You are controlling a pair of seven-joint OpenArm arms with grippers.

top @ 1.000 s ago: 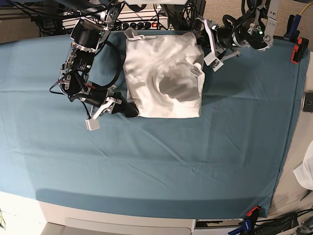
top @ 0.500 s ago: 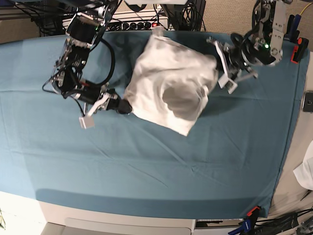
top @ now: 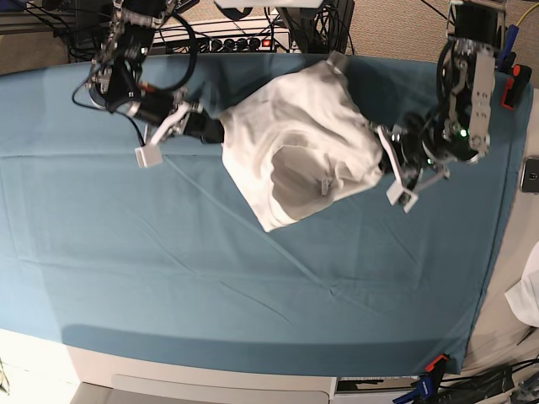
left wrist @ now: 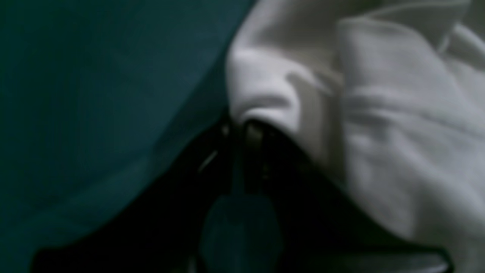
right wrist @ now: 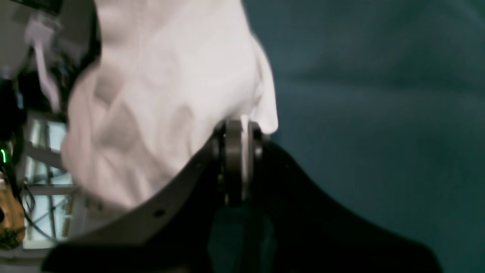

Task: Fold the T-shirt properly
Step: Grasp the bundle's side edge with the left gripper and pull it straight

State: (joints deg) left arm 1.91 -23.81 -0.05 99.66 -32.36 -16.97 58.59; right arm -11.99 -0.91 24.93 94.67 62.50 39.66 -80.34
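The white T-shirt (top: 295, 143) is folded into a bundle and hangs stretched between my two grippers above the teal cloth, one corner drooping toward the front. My right gripper (top: 216, 132) is shut on its left edge; in the right wrist view (right wrist: 238, 132) the jaws pinch white fabric (right wrist: 166, 91). My left gripper (top: 381, 160) is shut on its right edge; in the left wrist view (left wrist: 242, 131) the closed jaws hold a roll of the shirt (left wrist: 341, 94). A small tag (top: 322, 186) shows on the shirt's front.
The teal table cloth (top: 253, 286) covers the table. A power strip and cables (top: 244, 38) lie behind the back edge. An orange clamp (top: 512, 84) sits at the right edge. A white fabric scrap (top: 529, 295) and a phone (top: 530, 175) lie beyond the right edge.
The shirt was lifted and turned clockwise. My right gripper moved toward the back with its edge; my left gripper moved forward and down along the right side.
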